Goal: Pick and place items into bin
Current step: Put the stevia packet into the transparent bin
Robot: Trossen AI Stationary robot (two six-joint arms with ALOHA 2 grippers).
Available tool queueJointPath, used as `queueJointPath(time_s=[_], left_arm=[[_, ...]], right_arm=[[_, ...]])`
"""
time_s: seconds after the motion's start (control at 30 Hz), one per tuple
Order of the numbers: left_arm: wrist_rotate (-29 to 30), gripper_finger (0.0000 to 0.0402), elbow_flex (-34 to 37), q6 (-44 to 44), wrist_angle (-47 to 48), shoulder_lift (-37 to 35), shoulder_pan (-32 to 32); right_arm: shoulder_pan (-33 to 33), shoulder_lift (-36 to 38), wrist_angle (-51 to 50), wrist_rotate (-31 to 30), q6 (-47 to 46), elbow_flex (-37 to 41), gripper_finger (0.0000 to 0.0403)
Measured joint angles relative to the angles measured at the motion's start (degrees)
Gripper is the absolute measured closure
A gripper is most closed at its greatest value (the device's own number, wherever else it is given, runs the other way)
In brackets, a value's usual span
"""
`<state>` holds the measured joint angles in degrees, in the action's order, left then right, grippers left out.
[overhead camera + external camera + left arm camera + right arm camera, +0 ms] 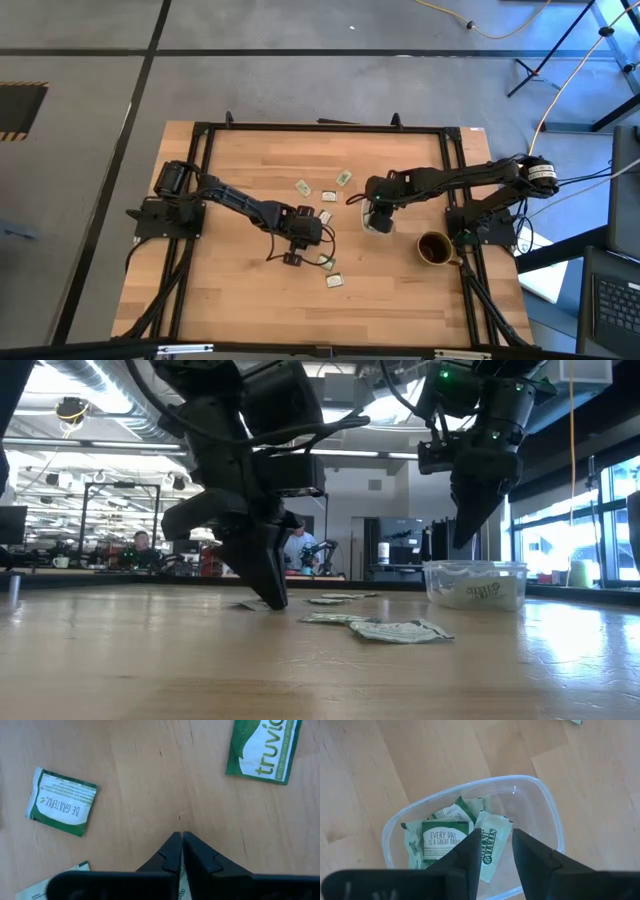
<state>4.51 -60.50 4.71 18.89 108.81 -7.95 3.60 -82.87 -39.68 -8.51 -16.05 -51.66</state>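
From above, the pale wooden table (250, 290) carries two dark arms; the left gripper (300, 240) is down among a scatter of small flat green-and-white packets (334, 281), while the right gripper (379, 215) hangs over the small clear plastic tub with rounded corners (378, 228), and a tan mug (433, 248) stands just beside that tub, nearer the right arm's base; at table height, the left gripper (268, 585) has its tips on or just above the wood with loose packets (398, 630) lying near it, and the right gripper (470, 520) is well clear of the tub (475, 582), which already holds a few packets; past the left wrist, the left gripper (181, 840) has its fingers pressed together, a sliver of packet (181, 879) seemingly nipped between them, though I cannot swear to that; two more packets lie apart on the wood, one face-down with small print (62, 802); past the right wrist, the right gripper (496, 845) is narrowly parted and carrying nothing, directly over the tub (547, 800), where several packets (445, 837) overlap; to do this well I'd lift the left gripper straight up, check the thin packet truly comes with it, and let the right arm clear the tub first.
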Motion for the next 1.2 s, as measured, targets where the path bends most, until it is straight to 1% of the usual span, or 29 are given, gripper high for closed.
queueJointPath(time_s=[0.07, 0.27, 0.37, 0.57, 0.67, 0.8, 0.93, 1.0, 1.1, 1.2], left_arm=[[0.22, 0.0397, 0.01, 0.01, 0.06, 0.01, 0.01], [0.51, 0.0400, 0.18, 0.09, 0.46, -1.00, 0.06], [0.79, 0.0400, 0.75, 0.48, 2.39, -3.62, 0.14], [1.48, 0.0400, 0.38, 1.06, -0.38, -10.83, -0.19], [6.40, 0.0399, 0.51, 1.59, -2.51, -13.89, -0.21], [18.00, 0.0400, 0.31, 2.74, -7.44, -16.68, -0.25], [31.26, 0.0399, 0.31, 4.65, -13.62, -17.39, -0.22], [36.17, 0.0399, 0.31, 6.58, -16.83, -17.37, -0.21], [37.47, 0.0400, 0.29, 9.30, -22.01, -17.11, -0.20], [37.62, 0.0400, 0.29, 13.04, -23.09, -17.02, -0.95]], right_arm=[[0.00, -0.02, -0.01, 0.00, 0.00, 0.00, 0.0291], [0.00, 0.00, -0.02, 0.02, 0.00, 0.00, 0.0291], [0.00, 0.00, 0.05, 0.02, -0.24, 0.00, 0.0291], [0.00, 0.00, 1.32, 0.02, -0.31, 0.00, 0.0291], [-0.04, 0.00, 4.85, 0.01, 0.07, 0.00, 0.0291], [-0.83, 0.07, 13.68, 0.00, 4.87, 0.00, 0.0291], [-1.87, 0.09, 24.18, 0.15, 11.96, 0.00, 0.0291], [-2.54, 0.09, 29.65, 0.13, 15.34, 0.00, 0.0291], [-3.34, 0.09, 37.23, -0.07, 18.35, 0.00, 0.0291], [-3.54, 0.13, 41.02, -0.03, 20.72, -0.02, 0.0291]])
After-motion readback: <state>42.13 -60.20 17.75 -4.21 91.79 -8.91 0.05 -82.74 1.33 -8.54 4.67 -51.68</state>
